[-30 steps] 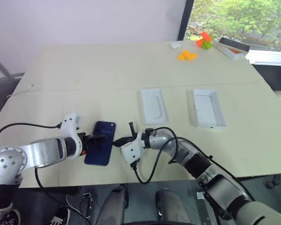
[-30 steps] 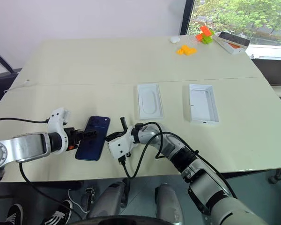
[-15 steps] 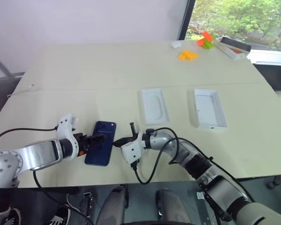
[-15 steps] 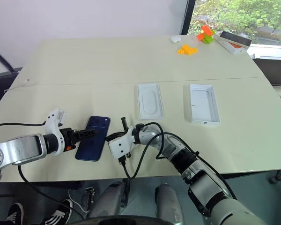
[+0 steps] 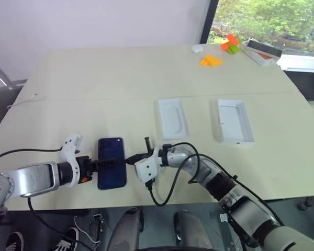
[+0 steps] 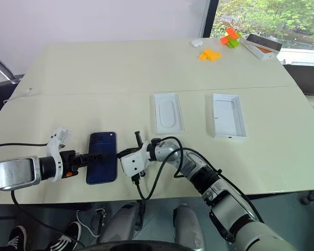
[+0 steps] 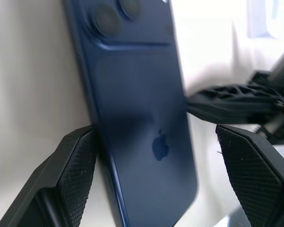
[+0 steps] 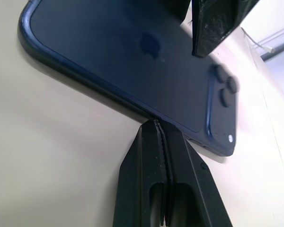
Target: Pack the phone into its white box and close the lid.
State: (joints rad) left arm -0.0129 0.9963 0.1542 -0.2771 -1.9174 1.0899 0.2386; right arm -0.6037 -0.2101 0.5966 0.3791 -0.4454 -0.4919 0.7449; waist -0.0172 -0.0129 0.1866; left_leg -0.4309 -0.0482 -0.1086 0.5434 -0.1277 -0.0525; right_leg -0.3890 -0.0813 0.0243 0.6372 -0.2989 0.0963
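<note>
The dark blue phone [image 5: 111, 170] lies back up near the table's front edge, camera cluster [image 7: 112, 14] at its far end. My left gripper [image 5: 115, 163] reaches over it from the left and is open. One of its fingers [image 7: 73, 177] rests at the phone's edge, the other [image 7: 255, 175] stands clear past the opposite side. My right gripper [image 5: 130, 159] is shut, its tip [image 8: 155, 125] against the phone's right edge. The white box [image 5: 234, 121] lies open at mid-right, far from both grippers. The lid is left of the box.
The thin white lid with an oval hollow lies left of the box. At the far right corner are orange pieces [image 5: 209, 61], red and green blocks [image 5: 229, 45], a small white object [image 5: 196, 49] and an orange-and-white box [image 5: 260, 51]. Black cables trail from both wrists.
The phone has turned from slanted to square with the table edge and slid slightly nearer that edge. My left arm drew back to the left, its gripper still open. The right gripper stayed put.
</note>
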